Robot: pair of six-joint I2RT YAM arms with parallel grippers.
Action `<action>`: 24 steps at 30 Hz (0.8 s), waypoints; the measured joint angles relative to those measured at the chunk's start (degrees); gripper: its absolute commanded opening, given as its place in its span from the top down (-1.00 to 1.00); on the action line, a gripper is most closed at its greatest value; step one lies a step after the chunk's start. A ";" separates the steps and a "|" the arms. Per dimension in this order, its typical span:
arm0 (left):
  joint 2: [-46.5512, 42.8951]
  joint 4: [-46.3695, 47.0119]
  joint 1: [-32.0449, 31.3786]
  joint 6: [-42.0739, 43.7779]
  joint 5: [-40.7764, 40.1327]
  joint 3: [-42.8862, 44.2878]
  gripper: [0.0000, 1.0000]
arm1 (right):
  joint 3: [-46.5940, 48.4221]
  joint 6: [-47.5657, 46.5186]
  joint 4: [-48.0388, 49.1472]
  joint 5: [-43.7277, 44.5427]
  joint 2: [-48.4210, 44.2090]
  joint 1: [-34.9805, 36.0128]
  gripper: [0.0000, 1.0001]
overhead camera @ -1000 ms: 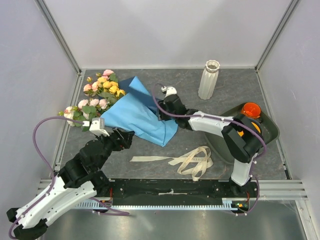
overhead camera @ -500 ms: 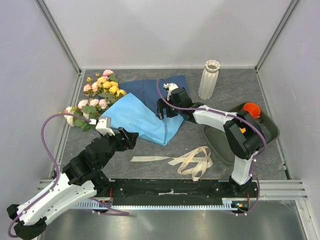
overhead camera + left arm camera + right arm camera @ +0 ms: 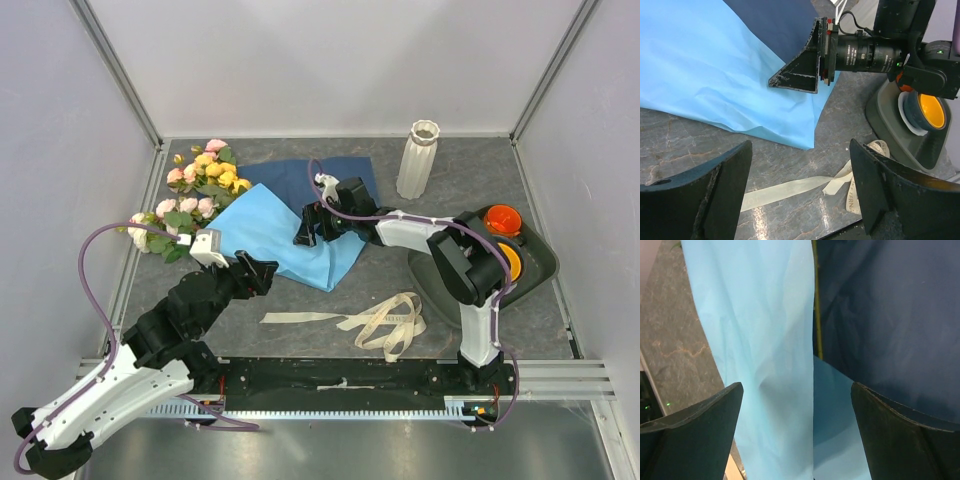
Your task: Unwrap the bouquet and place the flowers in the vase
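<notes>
Operator: Overhead feed first. Flowers (image 3: 200, 185) lie at the far left of the tabletop (image 3: 300, 345), blue paper (image 3: 285, 240) is spread beside them, and the vase (image 3: 420, 158) stands upright at the back, well apart.
Desk: Fingers?
Operator: I see my left fingers (image 3: 256, 271) at the paper's near edge, right fingers (image 3: 305, 229) over its middle.
Desk: Left wrist?
Operator: Spread wide, empty; ribbon (image 3: 790, 188) on the tabletop below.
Desk: Right wrist?
Operator: Spread too, nothing pinched, paper beneath.
</notes>
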 measured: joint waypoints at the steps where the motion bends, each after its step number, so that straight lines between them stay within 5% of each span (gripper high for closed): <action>1: 0.02 -0.02 0.00 0.00 0.02 0.07 -0.69 | 0.00 0.07 -0.04 -0.74 0.15 0.07 -0.87; 16: -0.07 -0.28 0.00 0.63 0.28 2.47 -0.66 | 2.25 -0.44 -1.11 -3.87 -3.26 10.84 -0.91; 24: -2.82 -5.46 0.00 4.68 -1.81 10.67 -0.60 | -1.33 3.67 2.29 -4.39 -8.70 18.60 -0.93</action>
